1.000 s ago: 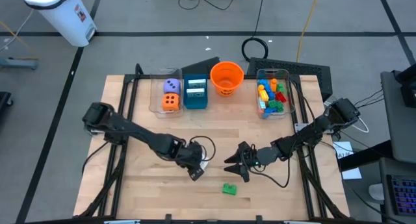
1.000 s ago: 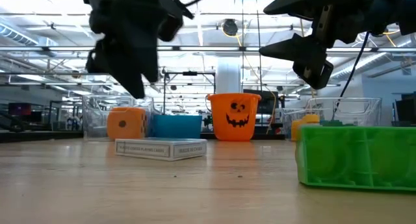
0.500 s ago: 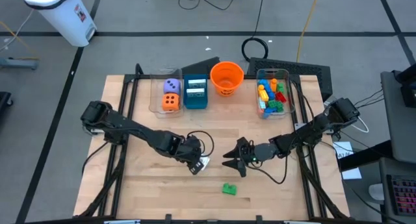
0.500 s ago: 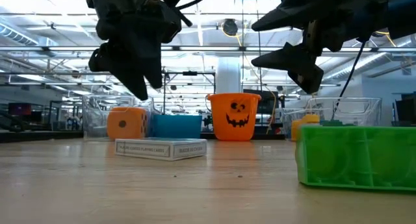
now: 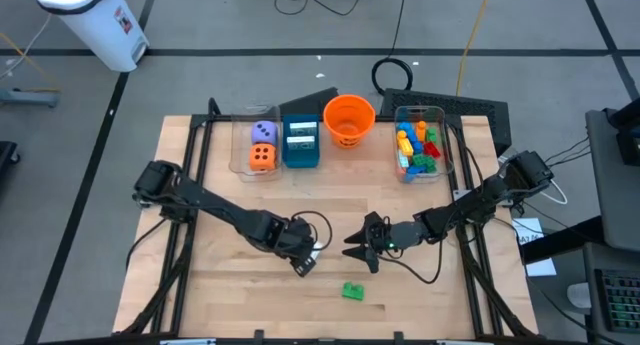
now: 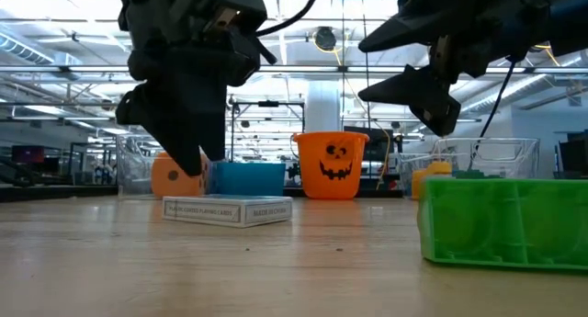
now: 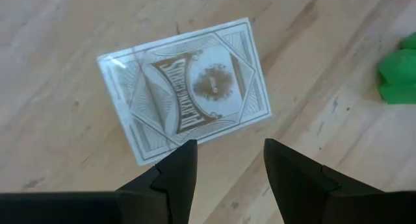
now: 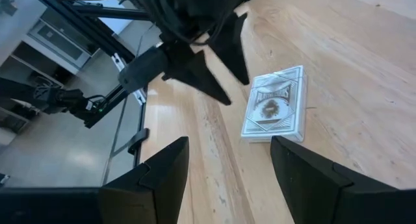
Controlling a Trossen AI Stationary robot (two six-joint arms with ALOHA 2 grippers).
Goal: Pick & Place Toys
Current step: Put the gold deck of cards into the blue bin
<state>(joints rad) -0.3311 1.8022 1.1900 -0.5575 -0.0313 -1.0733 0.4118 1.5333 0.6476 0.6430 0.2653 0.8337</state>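
While flat on grained wood, glossy rectangular card box [image 7: 188, 97], studded green brick [image 6: 503, 219]

Dark jointed arms; blk cables; pointed fingers [image 7: 174, 175]

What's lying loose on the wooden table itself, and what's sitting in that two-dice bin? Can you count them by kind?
Decks of playing cards loose on the table: 1
Green bricks loose on the table: 1
Orange dice in the bin: 1
Purple dice in the bin: 1
Total: 4
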